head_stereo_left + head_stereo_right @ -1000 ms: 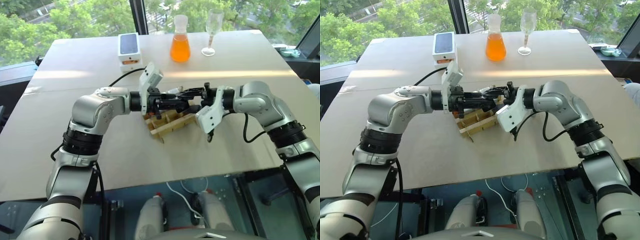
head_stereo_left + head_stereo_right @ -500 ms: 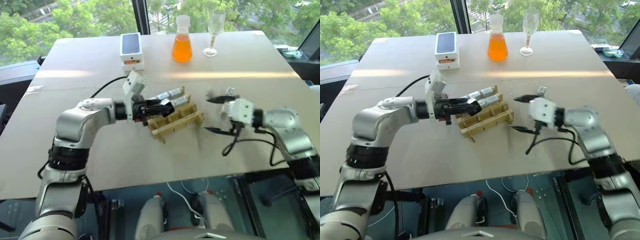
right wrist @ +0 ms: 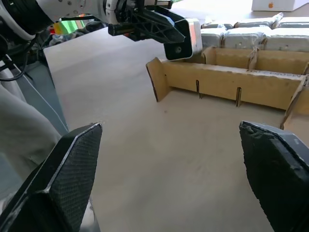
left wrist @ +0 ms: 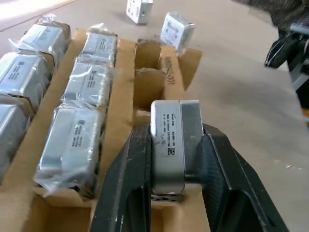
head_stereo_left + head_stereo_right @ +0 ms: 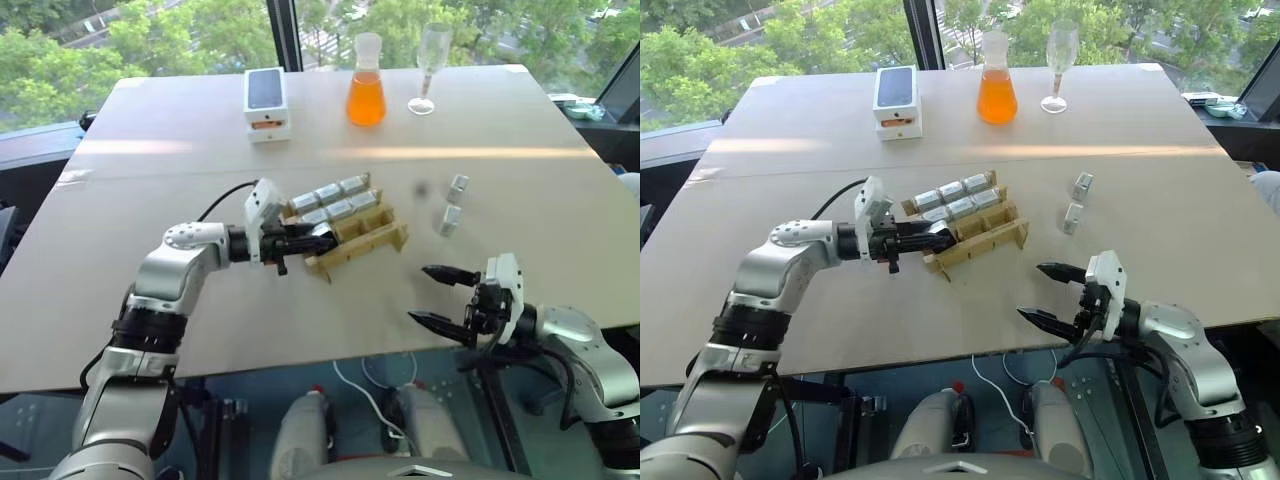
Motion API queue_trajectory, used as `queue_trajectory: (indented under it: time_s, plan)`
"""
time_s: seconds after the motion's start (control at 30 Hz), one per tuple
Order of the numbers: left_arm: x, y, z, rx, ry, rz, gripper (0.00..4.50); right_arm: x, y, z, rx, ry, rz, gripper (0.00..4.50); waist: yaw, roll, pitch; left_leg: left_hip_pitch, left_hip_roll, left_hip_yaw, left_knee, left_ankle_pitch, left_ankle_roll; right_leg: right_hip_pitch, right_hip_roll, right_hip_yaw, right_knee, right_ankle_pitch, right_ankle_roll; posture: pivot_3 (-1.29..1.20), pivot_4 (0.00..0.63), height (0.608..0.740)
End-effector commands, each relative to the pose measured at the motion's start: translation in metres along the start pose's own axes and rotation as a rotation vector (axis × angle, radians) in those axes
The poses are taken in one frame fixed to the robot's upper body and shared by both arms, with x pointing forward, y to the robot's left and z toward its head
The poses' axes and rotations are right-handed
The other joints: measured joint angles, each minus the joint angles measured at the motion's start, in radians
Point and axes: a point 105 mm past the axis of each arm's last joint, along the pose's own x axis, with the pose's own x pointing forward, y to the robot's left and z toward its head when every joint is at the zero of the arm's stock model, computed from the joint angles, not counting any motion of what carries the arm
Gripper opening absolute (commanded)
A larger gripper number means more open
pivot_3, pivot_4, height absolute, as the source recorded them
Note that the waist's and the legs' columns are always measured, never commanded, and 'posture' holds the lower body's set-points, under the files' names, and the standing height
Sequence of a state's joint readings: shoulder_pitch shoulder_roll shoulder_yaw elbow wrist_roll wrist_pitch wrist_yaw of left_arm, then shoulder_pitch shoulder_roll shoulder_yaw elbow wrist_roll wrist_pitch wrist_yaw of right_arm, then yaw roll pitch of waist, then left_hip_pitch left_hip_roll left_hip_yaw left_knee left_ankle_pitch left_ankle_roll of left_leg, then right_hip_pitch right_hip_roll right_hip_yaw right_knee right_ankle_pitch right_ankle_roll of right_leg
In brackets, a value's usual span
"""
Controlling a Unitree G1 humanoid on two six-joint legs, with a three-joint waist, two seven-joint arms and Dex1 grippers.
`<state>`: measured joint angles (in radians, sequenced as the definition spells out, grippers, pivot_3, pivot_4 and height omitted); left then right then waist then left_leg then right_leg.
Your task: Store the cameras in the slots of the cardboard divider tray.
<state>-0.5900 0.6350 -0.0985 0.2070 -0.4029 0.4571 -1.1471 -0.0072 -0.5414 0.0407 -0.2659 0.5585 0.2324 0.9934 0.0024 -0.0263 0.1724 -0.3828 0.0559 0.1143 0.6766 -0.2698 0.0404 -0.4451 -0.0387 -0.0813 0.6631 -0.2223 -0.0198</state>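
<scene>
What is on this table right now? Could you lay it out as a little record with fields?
Left gripper: shut on a camera, held above the tray's near row
Right gripper: open, holding nothing, at the near table edge
Cardboard divider tray: mid-table, six wrapped cameras in its two far rows, near row unfilled
Loose cameras: two, on the table right of the tray
Far side: white phone box, flask of orange liquid, wine glass

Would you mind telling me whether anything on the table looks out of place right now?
Two cameras lie loose on the table, well right of the cardboard divider tray, whose nearest row is empty. The left gripper holds another camera over that row.
</scene>
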Motion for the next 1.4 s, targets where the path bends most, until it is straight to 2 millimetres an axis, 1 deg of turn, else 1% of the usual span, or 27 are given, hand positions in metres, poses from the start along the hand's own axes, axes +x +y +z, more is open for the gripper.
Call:
queue_trajectory:
  time_s: [0.03,0.2,0.33,0.43,0.57,0.7,0.77,0.8,0.83,0.87,0.9,0.93,1.0,1.03,1.13,1.2,1.23,1.3,1.4]
  plan:
    - [-0.003,0.008,0.007,0.08,0.02,0.004,0.77,-0.006,0.003,0.007,-0.047,-0.028,-0.028,4.5,0.002,0.0,0.0,0.0,0.0,0.0,0.0,0.0,0.0,0.0,0.0,0.0,0.0,0.0,0.0,0.0,0.15,0.74]
    - [-0.004,0.014,0.006,0.124,0.05,0.014,0.77,-0.012,0.003,0.006,-0.037,-0.039,-0.054,4.5,0.004,0.0,0.0,-0.001,0.0,0.0,0.0,0.0,0.0,0.0,0.001,0.0,-0.001,0.0,0.0,0.0,0.15,0.74]
    - [0.002,0.01,0.004,0.134,0.057,-0.005,0.77,-0.019,-0.001,0.004,-0.039,-0.047,-0.088,4.5,0.007,0.0,0.0,0.0,0.0,0.0,0.0,0.0,0.001,0.0,0.001,0.0,0.0,0.0,0.0,0.0,0.15,0.74]
    - [0.004,0.009,0.001,0.127,0.058,-0.01,0.77,-0.022,0.0,0.004,-0.054,-0.054,-0.072,4.5,0.009,0.0,0.0,-0.001,0.0,0.0,0.0,0.0,0.0,0.0,0.001,0.0,0.0,0.0,0.0,0.0,0.15,0.74]
    - [0.005,0.008,0.001,0.103,0.048,-0.011,0.77,-0.023,-0.001,0.011,-0.067,-0.099,-0.063,4.5,0.009,0.0,0.0,0.0,0.0,0.0,0.0,0.0,0.0,0.0,0.001,0.0,0.0,0.0,0.0,0.0,0.15,0.74]
    - [0.003,0.008,0.001,0.103,0.041,0.001,0.77,-0.021,0.001,0.013,-0.084,-0.118,-0.037,4.5,0.009,0.0,0.0,0.0,0.0,0.0,0.0,0.0,0.0,0.0,0.001,0.0,0.0,0.0,0.0,0.0,0.15,0.74]
    - [0.003,0.009,0.002,0.106,0.037,0.007,1.78,-0.02,0.001,0.013,-0.096,-0.129,-0.033,4.5,0.009,0.0,0.0,-0.001,0.0,-0.001,0.0,0.0,0.0,0.0,0.001,-0.001,0.0,0.0,0.0,0.0,0.15,0.74]
    - [0.004,0.007,0.004,0.094,0.023,0.002,1.97,-0.02,-0.001,0.014,-0.102,-0.131,-0.042,4.5,0.009,0.0,0.0,-0.001,0.0,-0.001,0.0,0.0,0.0,0.0,0.001,0.0,0.0,0.0,0.0,0.0,0.15,0.74]
    - [0.004,0.007,0.006,0.101,0.019,0.01,2.41,-0.02,-0.002,0.014,-0.105,-0.131,-0.049,4.5,0.01,0.0,0.0,-0.001,0.0,-0.001,0.0,0.0,0.0,0.0,0.001,0.0,0.0,0.0,0.0,0.0,0.15,0.74]
    - [0.003,0.007,0.009,0.118,0.015,0.025,2.71,-0.02,-0.005,0.014,-0.113,-0.125,-0.06,4.5,0.009,0.0,0.0,0.0,0.0,-0.001,0.0,0.0,0.0,0.0,0.001,0.0,0.0,0.0,0.0,0.0,0.15,0.74]
    - [0.001,0.003,0.013,0.127,0.002,0.018,2.9,-0.021,-0.008,0.013,-0.122,-0.114,-0.083,4.5,0.009,0.0,0.0,0.0,0.0,0.0,0.0,0.0,0.0,0.0,0.001,0.0,0.0,0.0,0.0,0.0,0.15,0.74]
    - [-0.002,-0.005,0.02,0.131,-0.02,-0.001,3.31,-0.022,-0.013,0.013,-0.128,-0.106,-0.119,4.5,0.008,0.0,0.0,0.0,0.0,0.0,0.0,0.0,0.0,0.0,0.001,0.0,0.0,0.0,0.0,0.0,0.15,0.74]
    - [-0.007,-0.017,0.03,0.131,-0.049,-0.029,3.31,-0.023,-0.021,0.012,-0.141,-0.088,-0.18,4.5,0.008,0.0,0.0,-0.001,0.001,0.0,0.001,0.0,-0.001,0.0,0.001,0.0,0.0,0.0,-0.001,0.0,0.15,0.74]
    - [-0.012,-0.023,0.035,0.152,-0.059,-0.023,3.31,-0.02,-0.029,0.012,-0.149,-0.075,-0.243,4.5,0.009,0.0,0.0,-0.001,0.001,0.0,0.001,0.001,-0.003,0.0,0.0,0.0,0.0,0.0,-0.001,0.0,0.15,0.74]
    - [-0.022,-0.033,0.045,0.183,-0.077,-0.006,3.31,-0.015,-0.047,0.013,-0.164,-0.054,-0.386,4.5,0.005,0.0,0.0,0.0,0.002,0.0,0.0,0.002,-0.003,0.0,-0.002,0.001,0.001,0.0,-0.001,0.0,0.15,0.74]
    - [-0.031,-0.042,0.056,0.219,-0.115,0.012,3.31,-0.01,-0.063,0.016,-0.121,-0.078,-0.533,4.5,0.002,0.0,0.0,0.0,0.002,0.0,0.0,0.002,-0.003,0.0,-0.002,0.001,0.001,0.0,0.0,0.0,0.15,0.74]
    - [-0.036,-0.047,0.062,0.236,-0.132,0.024,3.31,-0.007,-0.073,0.02,-0.118,-0.11,-0.644,4.5,0.002,0.0,0.0,0.0,0.002,0.0,0.0,0.002,-0.003,0.0,-0.002,0.001,0.001,0.0,0.0,0.0,0.15,0.74]
    - [-0.045,-0.056,0.066,0.242,-0.136,0.041,3.31,0.0,-0.084,0.021,-0.097,-0.116,-0.794,4.5,-0.003,0.0,0.0,0.0,0.002,0.0,0.0,0.002,-0.003,-0.001,-0.003,0.001,0.002,0.0,-0.001,0.0,0.15,0.74]
    - [-0.048,-0.06,0.065,0.24,-0.127,0.069,3.31,0.007,-0.096,0.018,-0.055,-0.11,-0.928,4.5,-0.005,0.0,-0.001,0.0,0.001,-0.001,0.0,0.002,-0.003,-0.001,-0.004,0.001,0.002,0.0,-0.001,0.0,0.15,0.74]
